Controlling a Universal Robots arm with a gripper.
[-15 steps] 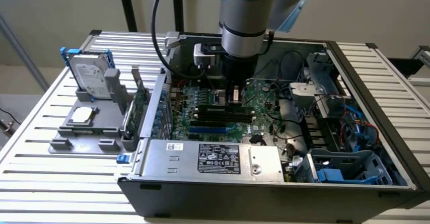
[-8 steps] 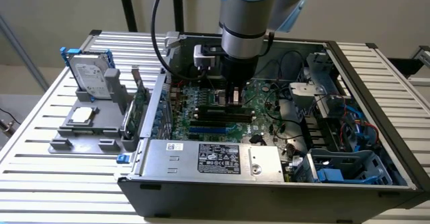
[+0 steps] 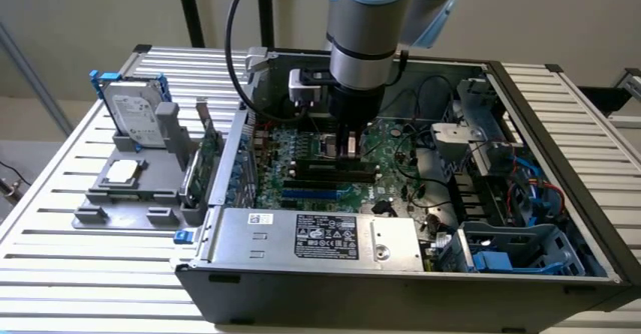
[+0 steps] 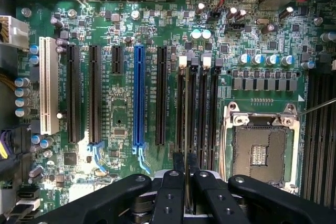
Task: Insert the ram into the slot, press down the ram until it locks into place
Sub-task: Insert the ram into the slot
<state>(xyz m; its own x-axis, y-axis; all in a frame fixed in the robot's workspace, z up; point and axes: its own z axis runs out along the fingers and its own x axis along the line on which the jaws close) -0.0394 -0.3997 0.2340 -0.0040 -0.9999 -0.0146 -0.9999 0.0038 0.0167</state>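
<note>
My gripper [image 3: 350, 152] hangs low inside the open computer case, just above the motherboard [image 3: 300, 188]. Its black fingers [image 4: 174, 192] are shut on the ram [image 3: 350, 143], a thin stick seen edge-on between them in the wrist view, with a pale patch showing in the exterior view. Several long black memory slots [image 4: 192, 108] run parallel beside the CPU socket [image 4: 260, 148]; they also show in the exterior view [image 3: 331, 172]. The fingers line up with the slots closest to the expansion slots. Whether the ram touches a slot I cannot tell.
A blue expansion slot [image 4: 138, 95] and black ones lie beside the memory slots. A silver power supply [image 3: 311, 236] fills the case's front. Cables and a drive cage [image 3: 521, 248] crowd the exterior view's right. A hard drive [image 3: 135, 112] stands on a grey fixture [image 3: 125, 195] outside.
</note>
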